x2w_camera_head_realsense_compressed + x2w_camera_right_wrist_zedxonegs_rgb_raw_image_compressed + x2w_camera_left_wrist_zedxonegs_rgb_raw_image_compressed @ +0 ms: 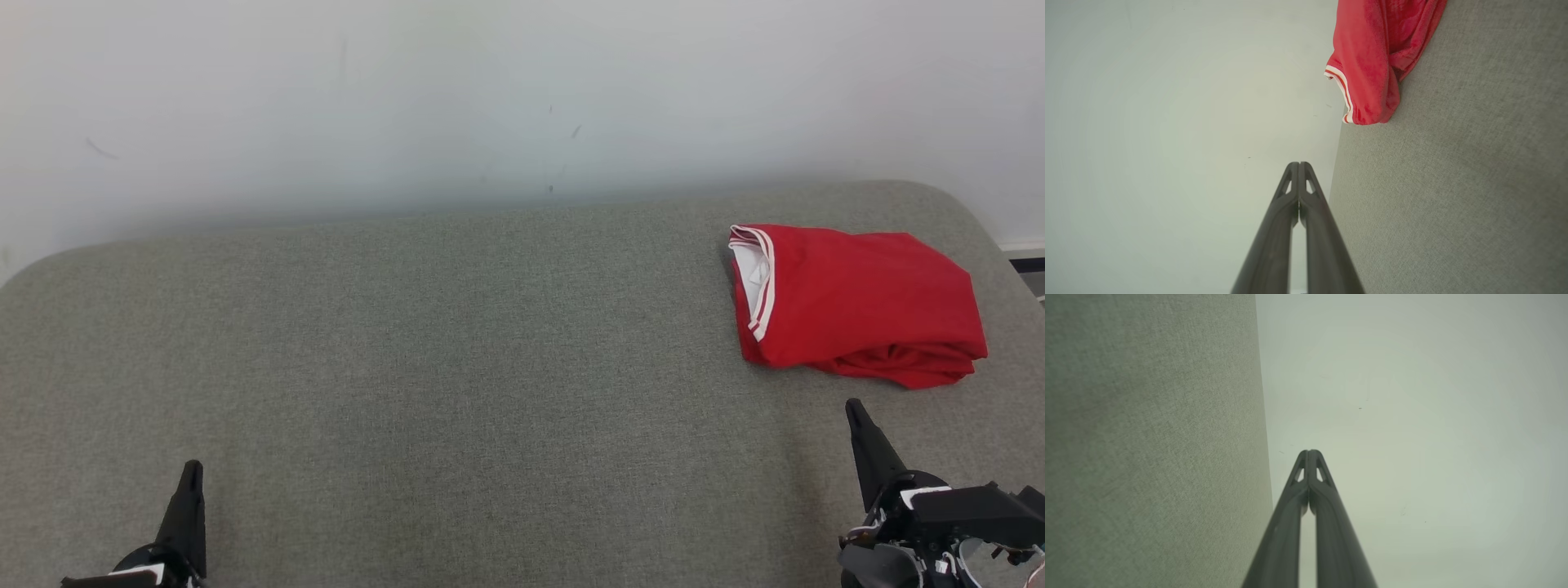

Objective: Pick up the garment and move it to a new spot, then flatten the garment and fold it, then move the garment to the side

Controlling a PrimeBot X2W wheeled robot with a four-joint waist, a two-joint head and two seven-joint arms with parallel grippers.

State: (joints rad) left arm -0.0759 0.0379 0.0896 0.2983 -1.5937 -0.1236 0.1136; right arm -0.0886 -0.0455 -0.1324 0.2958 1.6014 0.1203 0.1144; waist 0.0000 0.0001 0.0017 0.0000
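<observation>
a folded red garment [857, 302] with white-striped trim lies near the far right corner of a grey fabric-covered surface [457, 367]. its trimmed opening is turned toward the middle of the surface, and a looser fold of cloth is bunched along its near edge. the right gripper [854, 406] is poised over the near right part of the surface, just short of the garment's near edge and apart from it, its two long dark fingers clenched together on nothing. the left gripper [193, 469] sits by the near left corner, well apart from the garment, its fingers likewise pressed tight and empty. a pale wall [490, 98] with a few faint marks rises behind the far edge. from the right wrist, the garment [1372, 49] shows beyond the closed fingertips, resting on the grey fabric [1453, 183] with its striped hem toward the wall. from the left wrist, the meeting tips of the left gripper [1309, 453] point along the line where the grey fabric [1147, 437] ends against the wall.
</observation>
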